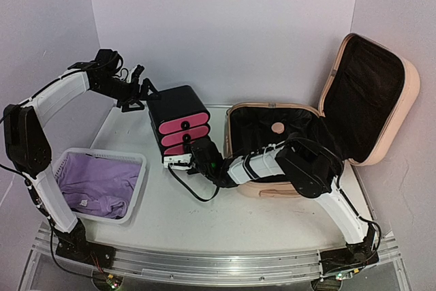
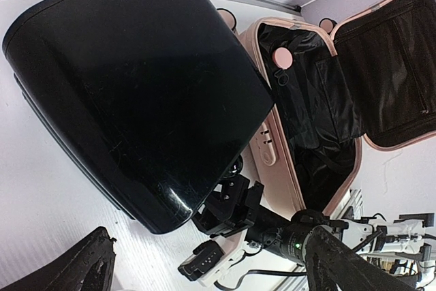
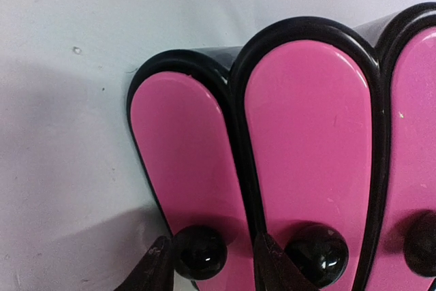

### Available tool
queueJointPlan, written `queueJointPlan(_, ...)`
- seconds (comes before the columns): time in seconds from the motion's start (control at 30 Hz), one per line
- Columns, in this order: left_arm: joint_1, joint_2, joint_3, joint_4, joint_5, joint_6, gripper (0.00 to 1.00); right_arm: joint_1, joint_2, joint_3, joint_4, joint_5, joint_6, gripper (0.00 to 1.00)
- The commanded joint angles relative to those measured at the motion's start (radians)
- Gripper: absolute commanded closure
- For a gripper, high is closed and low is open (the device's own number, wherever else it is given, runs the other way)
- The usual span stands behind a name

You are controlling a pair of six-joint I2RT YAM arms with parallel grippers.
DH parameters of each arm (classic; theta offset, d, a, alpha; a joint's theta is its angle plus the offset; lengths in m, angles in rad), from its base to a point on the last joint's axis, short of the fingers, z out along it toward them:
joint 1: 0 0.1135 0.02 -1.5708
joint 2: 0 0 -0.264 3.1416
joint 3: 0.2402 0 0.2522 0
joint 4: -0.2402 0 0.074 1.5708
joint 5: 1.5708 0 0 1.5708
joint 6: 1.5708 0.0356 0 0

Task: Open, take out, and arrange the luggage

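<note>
Now the right gripper (image 3: pixel 214 262) is partly closed, its fingers (image 3: pixel 158 272) either side of the knob (image 3: pixel 199 253) on the lowest drawer of the drawer box (image 1: pixel 178 110), not clearly pinching it. The left gripper (image 1: pixel 142 86) hangs wide open and empty just left of the box. The luggage (image 1: pixel 406 103) lies open at the right of the desk (image 1: pixel 204 216), lid leaning on the wall.

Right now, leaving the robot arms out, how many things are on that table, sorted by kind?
Pink suitcase, lid open: 1
Black-and-pink drawer box: 1
White basket: 1
Purple cloth, lying in the basket: 1
Total: 4
</note>
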Motion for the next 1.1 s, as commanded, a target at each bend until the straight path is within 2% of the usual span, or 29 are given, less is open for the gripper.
queueJointPlan(0.0, 0.007, -0.023, 0.001, 0.044, 0.018, 0.002, 0.02, -0.059, -0.019, -0.111, 0.044, -0.055, 0.048, 0.58)
queueJointPlan(0.17, 0.006, -0.022, 0.000, 0.045, 0.023, 0.001, 0.02, -0.062, -0.047, -0.153, 0.035, -0.057, 0.068, 0.53)
queueJointPlan(0.53, 0.006, -0.025, 0.000, 0.045, 0.023, 0.002, 0.02, -0.067, 0.041, -0.007, -0.007, 0.030, 0.047, 0.48)
queueJointPlan(0.73, 0.006, -0.023, 0.000, 0.045, 0.023, 0.001, 0.02, -0.070, 0.074, 0.052, -0.028, 0.033, 0.050, 0.58)
queueJointPlan(0.97, 0.006, -0.021, 0.000, 0.046, 0.025, 0.001, 0.02, -0.074, 0.070, 0.041, -0.044, 0.059, 0.017, 0.70)
queueJointPlan(1.07, 0.006, -0.022, 0.001, 0.046, 0.025, 0.001, 0.02, -0.075, 0.056, 0.037, -0.084, 0.052, 0.013, 0.78)
